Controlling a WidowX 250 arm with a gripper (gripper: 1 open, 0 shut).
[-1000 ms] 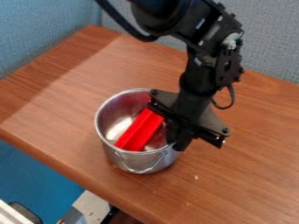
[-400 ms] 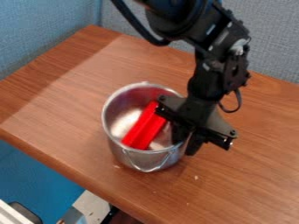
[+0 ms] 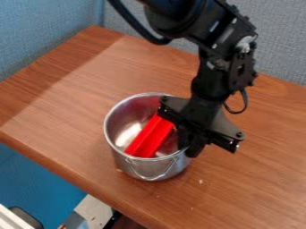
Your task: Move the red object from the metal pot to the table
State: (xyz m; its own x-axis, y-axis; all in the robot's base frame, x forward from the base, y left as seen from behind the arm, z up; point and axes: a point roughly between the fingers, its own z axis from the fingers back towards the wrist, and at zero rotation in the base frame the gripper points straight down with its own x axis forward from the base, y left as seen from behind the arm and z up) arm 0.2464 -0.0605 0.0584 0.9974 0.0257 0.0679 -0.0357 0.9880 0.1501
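Red object (image 3: 152,139) leans inside metal pot (image 3: 129,121) | gripper (image 3: 180,134) reaches in, jaws pinched on the pot's right rim | step: grasp made | next: keep moving pot by its rim

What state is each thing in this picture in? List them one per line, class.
Bright red flat plastic block: inside the pot, leaning tilted.
Shiny steel cylindrical pot: upright on the table, holding the block.
Black gripper: shut, reaching down into the pot.
Brown wood-grain table: bears the pot.
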